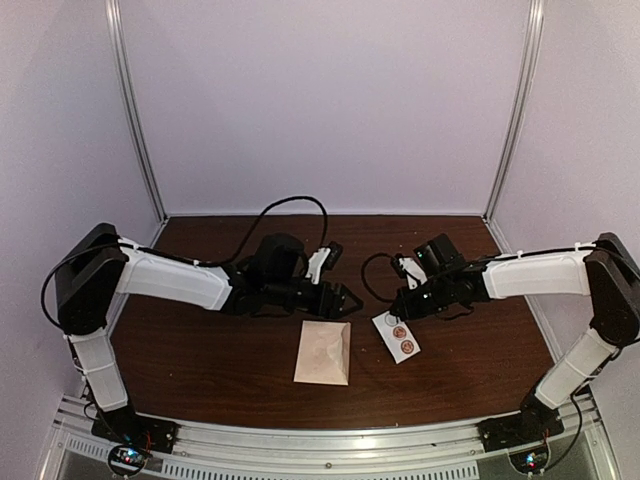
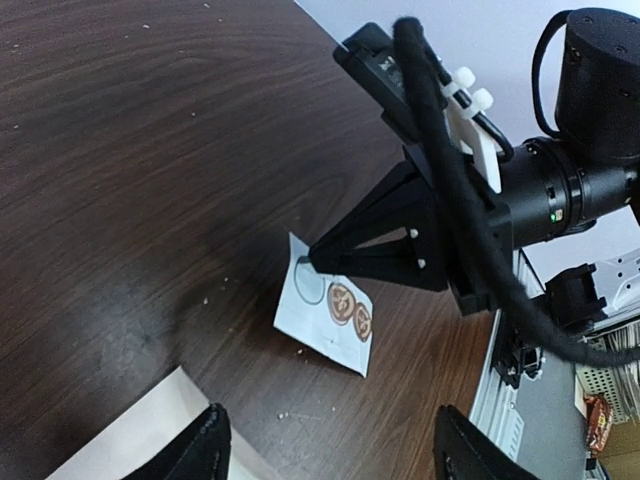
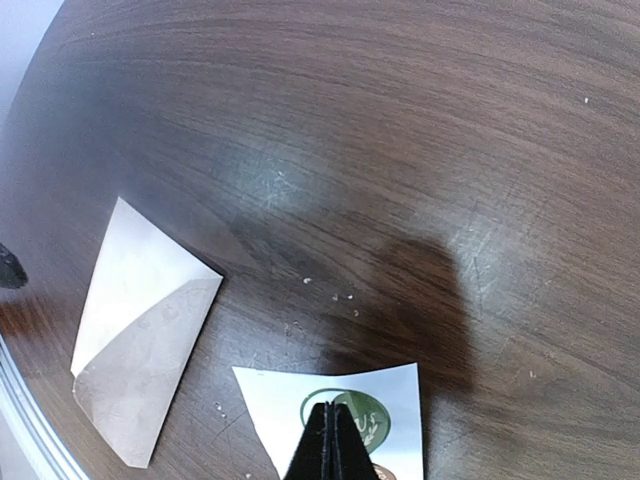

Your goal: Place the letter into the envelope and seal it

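A dark wood-grain table (image 1: 200,370) fills the pale-walled booth. Nearest the front edge, the small cream-tan paper envelope (image 1: 323,352) lies flat between the arms. Just to its right sits a white sticker strip (image 1: 396,336) (brownish rounds on it), with the right gripper (image 3: 330,440) pressed together at its far end. The left gripper (image 2: 332,440) hovers spread just beyond the envelope.

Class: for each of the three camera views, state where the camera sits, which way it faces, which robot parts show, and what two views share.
Top external: above, behind the bases, facing down on the table; both arms show.
Left wrist: on the left arm, facing the right end effector; own left end effector open below.
Right wrist: on the right arm, facing down at the sticker strip; own shut fingertips show.
Shared: both wrist views show sticker strip and envelope.
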You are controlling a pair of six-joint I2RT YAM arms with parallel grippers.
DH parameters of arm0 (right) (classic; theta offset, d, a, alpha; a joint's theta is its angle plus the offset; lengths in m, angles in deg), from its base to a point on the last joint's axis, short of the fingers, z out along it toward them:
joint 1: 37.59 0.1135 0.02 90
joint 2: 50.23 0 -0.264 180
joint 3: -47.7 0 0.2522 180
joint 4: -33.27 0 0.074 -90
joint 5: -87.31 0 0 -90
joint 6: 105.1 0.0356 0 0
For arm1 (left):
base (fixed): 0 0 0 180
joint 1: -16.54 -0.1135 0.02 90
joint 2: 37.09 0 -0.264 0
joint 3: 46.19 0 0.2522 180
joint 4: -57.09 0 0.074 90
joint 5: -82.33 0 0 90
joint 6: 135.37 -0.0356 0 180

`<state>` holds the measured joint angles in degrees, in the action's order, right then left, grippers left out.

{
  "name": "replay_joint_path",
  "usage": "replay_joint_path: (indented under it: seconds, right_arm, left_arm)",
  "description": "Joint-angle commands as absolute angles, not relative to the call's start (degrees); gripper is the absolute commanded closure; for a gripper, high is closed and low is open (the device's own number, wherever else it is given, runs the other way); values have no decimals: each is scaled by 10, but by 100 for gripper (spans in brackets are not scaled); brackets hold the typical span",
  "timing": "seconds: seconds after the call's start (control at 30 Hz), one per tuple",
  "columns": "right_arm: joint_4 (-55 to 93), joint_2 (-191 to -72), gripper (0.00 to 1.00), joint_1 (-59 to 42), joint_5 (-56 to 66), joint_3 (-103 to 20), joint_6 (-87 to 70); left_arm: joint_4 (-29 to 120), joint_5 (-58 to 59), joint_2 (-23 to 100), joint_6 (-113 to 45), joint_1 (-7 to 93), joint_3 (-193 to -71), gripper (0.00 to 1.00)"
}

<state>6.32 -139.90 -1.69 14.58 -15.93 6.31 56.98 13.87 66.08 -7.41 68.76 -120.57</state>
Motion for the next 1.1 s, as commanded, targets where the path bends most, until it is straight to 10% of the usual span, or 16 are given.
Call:
replay_joint_path:
  seconds: [0.0, 1.07]
  right_arm:
    - [95, -1383, 100, -8, 158, -148, 71]
    - [110, -1385, 100, 0, 170, -144, 74]
  left_arm:
    - [620, 168, 730, -63, 696, -1263, 31]
    - [639, 216, 886, -22, 701, -1358, 69]
